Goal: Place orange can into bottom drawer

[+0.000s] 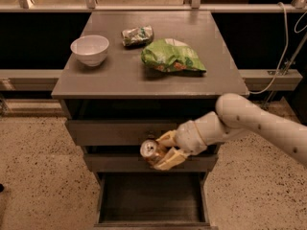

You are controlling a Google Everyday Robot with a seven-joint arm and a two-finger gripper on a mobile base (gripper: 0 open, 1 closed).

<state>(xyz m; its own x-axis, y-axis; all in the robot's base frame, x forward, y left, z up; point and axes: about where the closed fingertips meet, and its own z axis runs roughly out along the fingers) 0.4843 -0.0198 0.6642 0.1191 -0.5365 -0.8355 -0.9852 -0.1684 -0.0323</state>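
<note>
The orange can (149,151) lies on its side in my gripper (160,151), silver top facing the camera. The gripper is shut on it, with yellowish fingers (169,160) above and below the can. It hangs in front of the middle drawer's face, above the open bottom drawer (152,199), whose dark box-like inside shows below. My white arm (249,123) reaches in from the right.
On the cabinet top (110,78) stand a white bowl (89,50), a silver-green foil packet (137,36) and a big green chip bag (171,57). Two shallow grey drawers (110,133) sit shut above the open one. Speckled floor lies on both sides.
</note>
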